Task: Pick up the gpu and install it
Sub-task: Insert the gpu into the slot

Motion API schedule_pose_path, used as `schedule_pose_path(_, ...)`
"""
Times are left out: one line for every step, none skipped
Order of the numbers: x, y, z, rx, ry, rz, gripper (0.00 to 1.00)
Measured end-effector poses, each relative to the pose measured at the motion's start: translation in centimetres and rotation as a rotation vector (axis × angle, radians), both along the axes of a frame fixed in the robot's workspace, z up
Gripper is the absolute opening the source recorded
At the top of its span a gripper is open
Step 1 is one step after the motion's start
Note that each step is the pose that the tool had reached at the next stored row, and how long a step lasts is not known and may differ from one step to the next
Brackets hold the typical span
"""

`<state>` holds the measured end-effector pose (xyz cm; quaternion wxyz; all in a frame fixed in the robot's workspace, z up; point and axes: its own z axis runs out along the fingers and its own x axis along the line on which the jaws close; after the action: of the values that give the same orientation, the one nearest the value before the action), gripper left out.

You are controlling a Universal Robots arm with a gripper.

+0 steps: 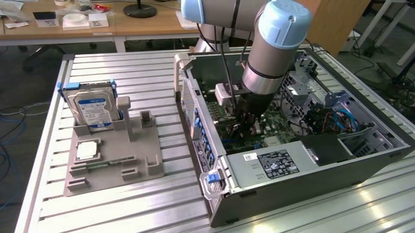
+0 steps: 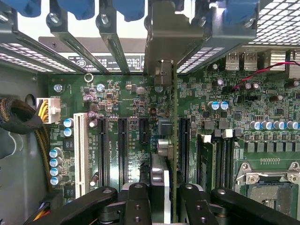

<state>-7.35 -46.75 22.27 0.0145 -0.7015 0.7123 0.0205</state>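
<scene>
In the wrist view the gpu is a thin dark card seen edge-on, standing over the green motherboard. Its metal bracket sits against the case's rear slot openings. My gripper is shut on the card's upper edge, with a black finger on each side. The card runs alongside a long black expansion slot; I cannot tell whether it is seated. In the exterior view my gripper reaches down inside the open computer case, over the motherboard.
Other black slots and a white one lie beside the card. A power supply and drive cage with cables crowd the case. On the exterior view's left, a grey fixture holds a hard drive.
</scene>
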Motion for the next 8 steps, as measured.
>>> schedule_pose_path(-0.03,0.0,-0.02,-0.0001,-0.0001,0.0,0.28)
schedule_pose_path(-0.08,0.01,-0.04,0.0001,-0.0002,0.0,0.28)
schedule_pose_path(-0.11,0.01,-0.06,0.0003,-0.0001,0.0,0.28)
schedule_pose_path(-0.12,0.01,-0.08,0.0003,-0.0001,0.0,0.28)
schedule_pose_path(-0.13,0.01,-0.08,0.0002,-0.0001,0.0,0.28)
schedule_pose_path(-0.13,0.01,-0.08,0.0001,0.0,0.0,0.28)
schedule_pose_path(-0.13,0.01,-0.08,0.0001,0.0,0.0,0.28)
schedule_pose_path(-0.14,0.01,-0.09,0.0002,-0.0001,0.0,0.28)
